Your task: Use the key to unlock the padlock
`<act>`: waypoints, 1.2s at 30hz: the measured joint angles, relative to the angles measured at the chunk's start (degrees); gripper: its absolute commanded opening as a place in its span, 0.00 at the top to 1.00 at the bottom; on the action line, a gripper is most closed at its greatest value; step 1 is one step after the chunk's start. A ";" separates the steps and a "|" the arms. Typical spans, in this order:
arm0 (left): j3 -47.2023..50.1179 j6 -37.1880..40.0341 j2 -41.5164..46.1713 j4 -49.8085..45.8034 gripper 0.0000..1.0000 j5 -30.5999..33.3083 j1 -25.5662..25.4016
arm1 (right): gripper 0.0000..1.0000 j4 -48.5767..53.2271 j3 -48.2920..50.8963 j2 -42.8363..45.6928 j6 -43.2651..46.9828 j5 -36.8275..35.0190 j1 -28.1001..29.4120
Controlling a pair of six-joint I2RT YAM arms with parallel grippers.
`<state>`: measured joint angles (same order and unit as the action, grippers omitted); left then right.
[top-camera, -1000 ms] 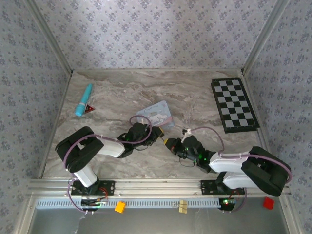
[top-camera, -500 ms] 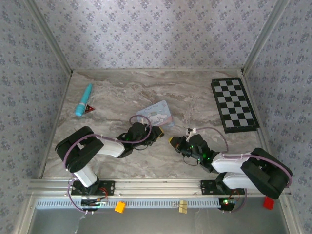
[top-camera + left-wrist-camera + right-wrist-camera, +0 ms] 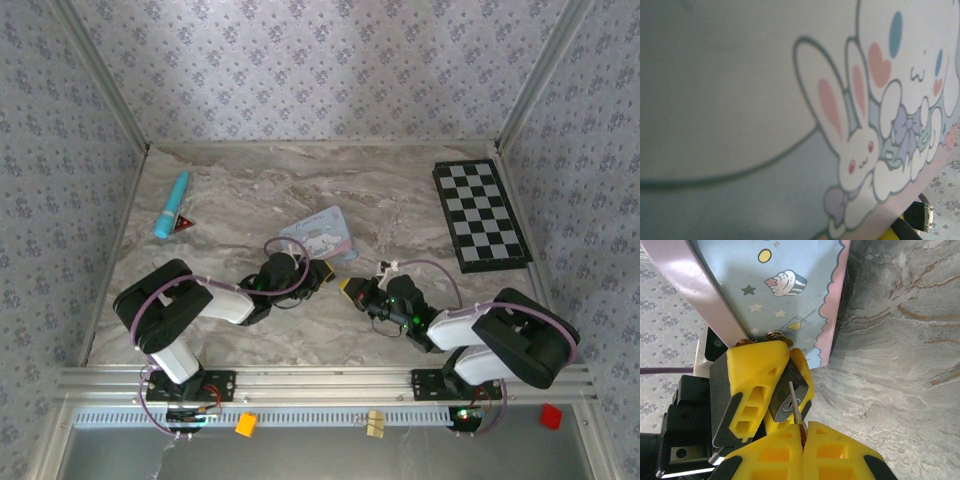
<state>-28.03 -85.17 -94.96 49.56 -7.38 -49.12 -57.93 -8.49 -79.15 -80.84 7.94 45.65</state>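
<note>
right gripper has advanced, pinching key against padlock clamped in left gripper.

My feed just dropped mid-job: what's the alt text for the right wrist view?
The right tool pinches a thin key whose blade lies against the dark padlock, which the left tool grips between yellow fingers. Behind them are a pastel tin and the marble table; whether the key is inserted is unclear.

Blurred close-up of a pale blue tin lid with a pink edge, printed with a white cartoon bunny with pink ears and a lilac bow.
</note>
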 measured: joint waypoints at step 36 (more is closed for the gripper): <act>3.13 2.12 7.06 -4.92 0.88 -1.01 2.84 | 1.00 -14.40 -0.79 -13.81 -2.60 0.50 5.77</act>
<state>-24.91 -83.05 -87.90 44.64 -8.38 -46.28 -72.34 -9.28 -92.97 -83.44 8.45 51.42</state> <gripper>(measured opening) 0.158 0.049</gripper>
